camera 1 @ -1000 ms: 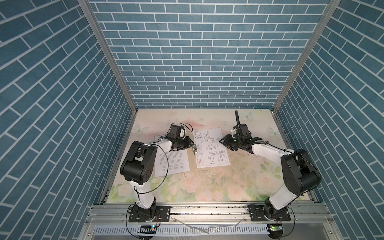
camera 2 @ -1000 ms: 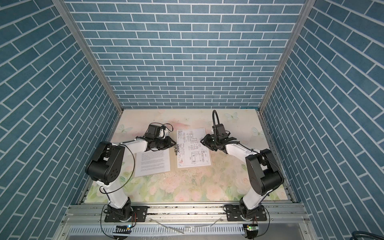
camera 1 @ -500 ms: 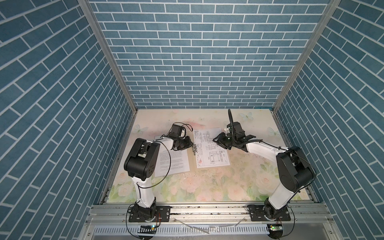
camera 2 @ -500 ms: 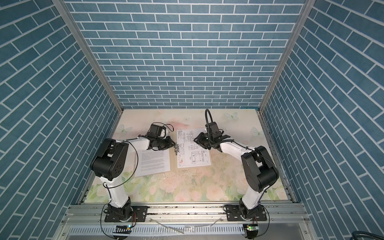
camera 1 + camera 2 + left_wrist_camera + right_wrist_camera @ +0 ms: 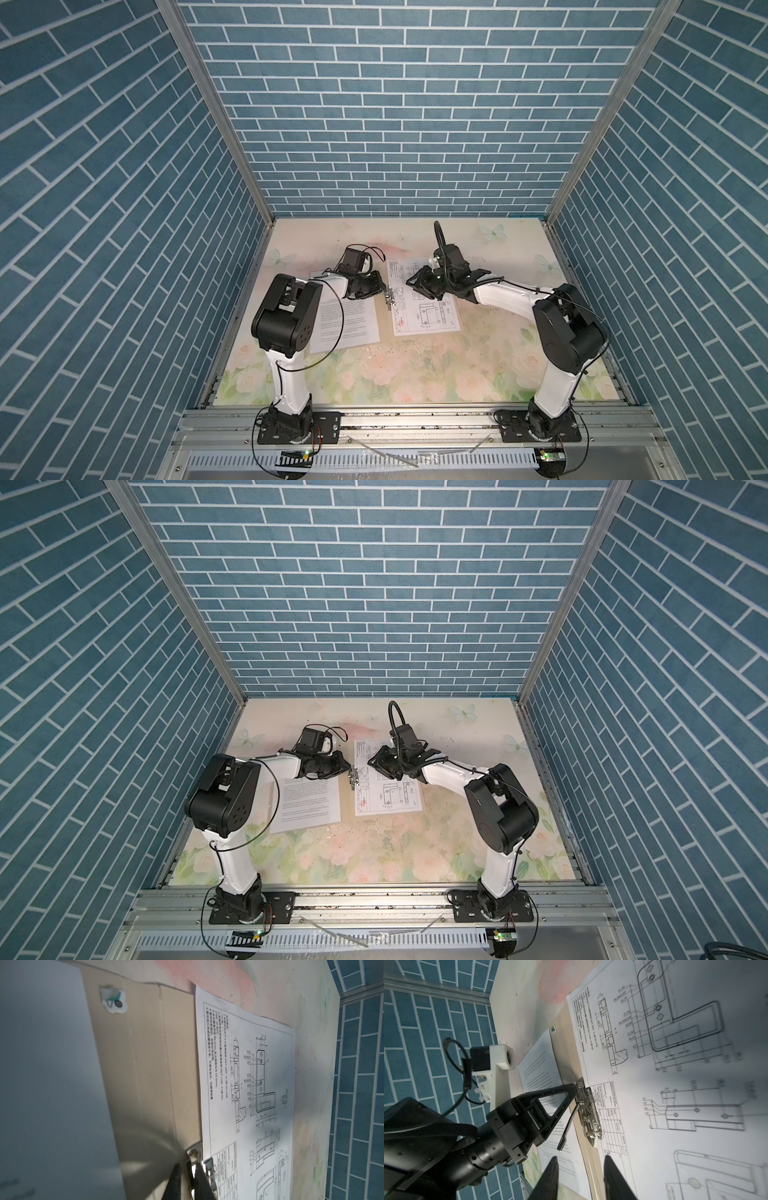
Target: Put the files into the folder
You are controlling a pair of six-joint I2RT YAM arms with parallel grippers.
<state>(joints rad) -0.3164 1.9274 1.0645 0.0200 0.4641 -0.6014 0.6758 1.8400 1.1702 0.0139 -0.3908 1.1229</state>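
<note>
Blue brick-pattern walls [image 5: 395, 124] enclose a floral tabletop [image 5: 415, 374] in both top views. Two white sheets lie flat side by side at mid-table: the text sheet [image 5: 349, 324] on the left and the drawing sheet [image 5: 424, 311] on the right, with a metal clip [image 5: 390, 297] in the strip between them. The left gripper [image 5: 383, 289] reaches that clip from the left. The right gripper [image 5: 413, 286] hangs low over the far part of the drawing sheet. Left wrist view: the folder [image 5: 145, 1064], of beige card, lies open under both sheets. Its creased spine is bare between them and carries a wheelbarrow sticker [image 5: 113, 999]. The black fingertips stand narrow, with the clip's silver lever between them. Right wrist view: the left gripper's two fingers converge on the far end of the clip, which sits on the folder's spine at the drawing sheet's edge. The right gripper's own fingertips stand apart with nothing between them, above the spine and that edge.
</note>
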